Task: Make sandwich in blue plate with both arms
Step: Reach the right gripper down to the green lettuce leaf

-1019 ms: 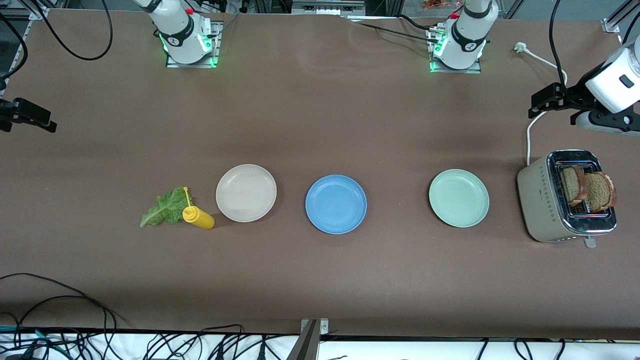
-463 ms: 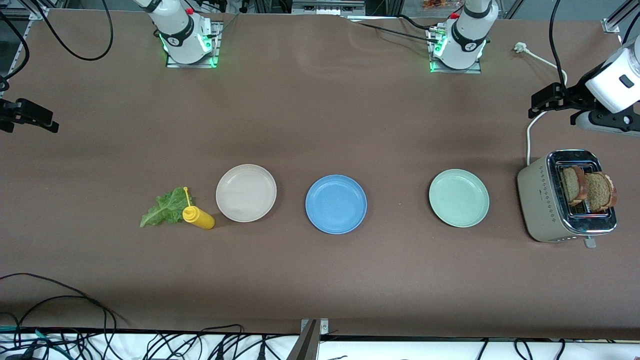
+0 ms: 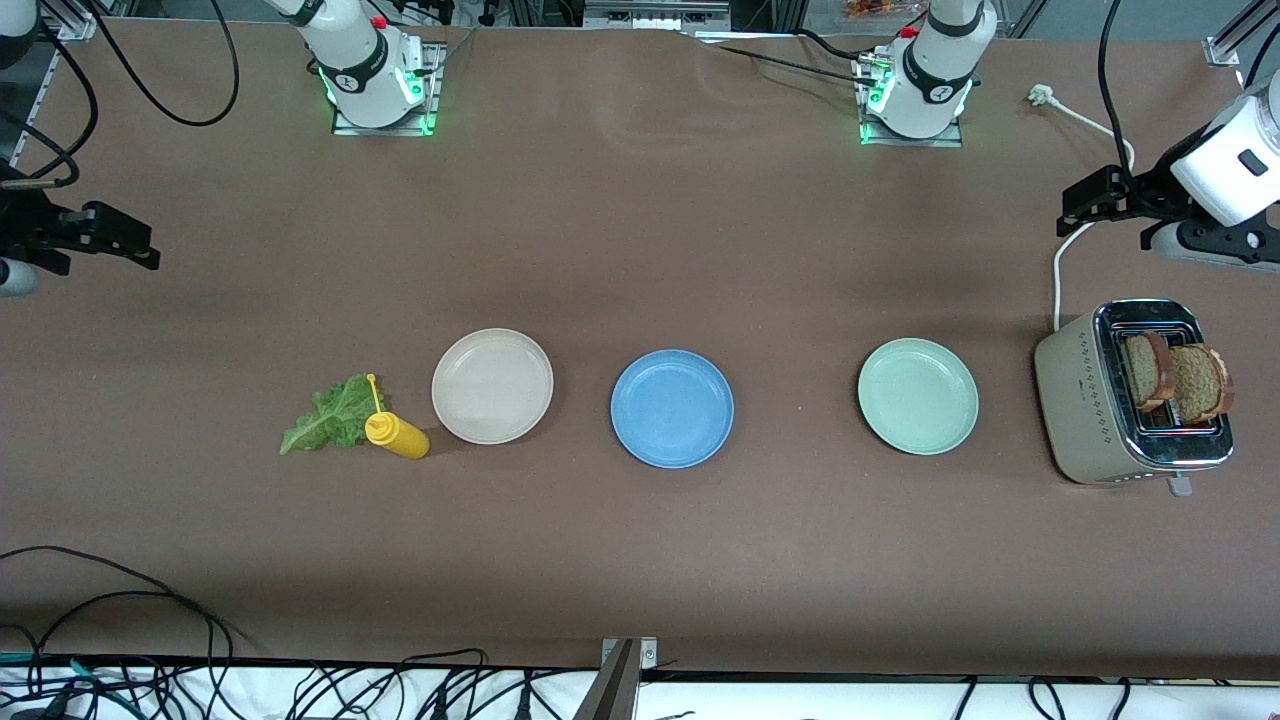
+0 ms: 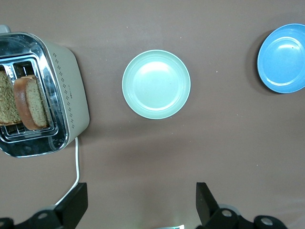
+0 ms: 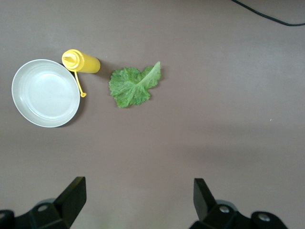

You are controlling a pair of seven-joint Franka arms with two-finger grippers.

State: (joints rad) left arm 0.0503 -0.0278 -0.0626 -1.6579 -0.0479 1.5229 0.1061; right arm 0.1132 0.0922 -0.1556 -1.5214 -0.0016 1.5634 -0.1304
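Sandwich parts lie unassembled, bread slices in the toaster and lettuce well apart from the empty blue plate, while the released right claw has edged inward, starting its reach, and the left claw waits released.

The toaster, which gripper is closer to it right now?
Left. The left gripper hangs open just past the toaster toward the bases; the right gripper, also open, is at the table's right-arm end, past the lettuce.

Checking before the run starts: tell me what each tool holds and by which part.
Nothing is held. The left tool hangs open near the toaster; the right tool hangs open over bare table near the lettuce.
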